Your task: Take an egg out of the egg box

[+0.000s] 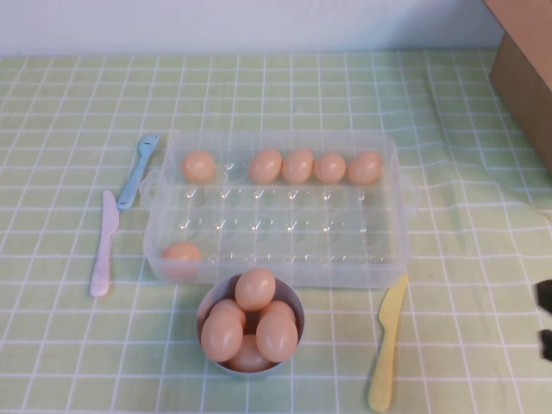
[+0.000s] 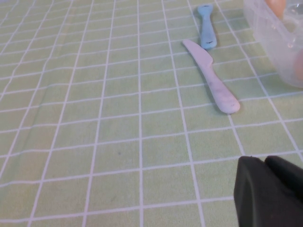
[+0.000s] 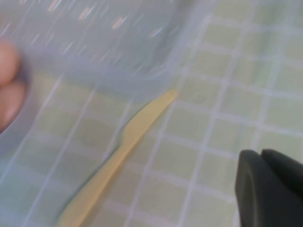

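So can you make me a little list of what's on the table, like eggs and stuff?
egg box: clear tray, mid-table
eggs in box: six; five in far row, one at near left corner
bowl: grey, heaped with eggs, in front of box
left of box: blue fork, pink knife
in front of box, near right corner: yellow knife
left gripper: over bare cloth
right gripper: at right edge

L claw (image 2: 270,191) sits low over the tabletop (image 2: 118,142), R claw (image 1: 545,332) at the tabletop's right edge, both w/ nothing held.
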Tool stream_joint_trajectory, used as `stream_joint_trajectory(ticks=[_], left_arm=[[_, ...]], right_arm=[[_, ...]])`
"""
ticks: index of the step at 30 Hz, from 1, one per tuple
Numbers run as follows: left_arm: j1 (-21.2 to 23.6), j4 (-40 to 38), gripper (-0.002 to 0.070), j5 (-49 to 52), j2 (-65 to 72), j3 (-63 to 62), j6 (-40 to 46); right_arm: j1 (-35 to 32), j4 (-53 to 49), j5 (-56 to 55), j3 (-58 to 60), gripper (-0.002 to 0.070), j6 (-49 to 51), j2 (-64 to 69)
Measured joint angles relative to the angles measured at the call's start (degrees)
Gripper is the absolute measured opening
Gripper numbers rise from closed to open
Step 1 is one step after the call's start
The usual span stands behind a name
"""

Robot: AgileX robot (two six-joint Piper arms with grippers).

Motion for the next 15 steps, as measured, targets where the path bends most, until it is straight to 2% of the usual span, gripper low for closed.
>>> stream_joint_trajectory(ticks=[4,7,12,15], left_arm=[[0.0,0.0,0.0,0.0,0.0,0.0,0.0],[0.0,0.0,-0.0001,0.0,0.0,0.0,0.0],[0.0,0.0,0.0,0.0,0.0,0.0,0.0],[0.0,0.0,0.0,0.0,0.0,0.0,0.0]], right_arm=[[-10.0,-0.3,-17.5,13.9,-0.0017,0.0,-9.4],[-16.8,-0.7,-25.9,22.3,-0.0018,0.0,-17.6],[-24.3,-1.1,-30.4,32.5,-0.0018,0.0,-29.6],[-26.3,-1.1,-29.6,33.8,-0.0018,0.0,-35.4]])
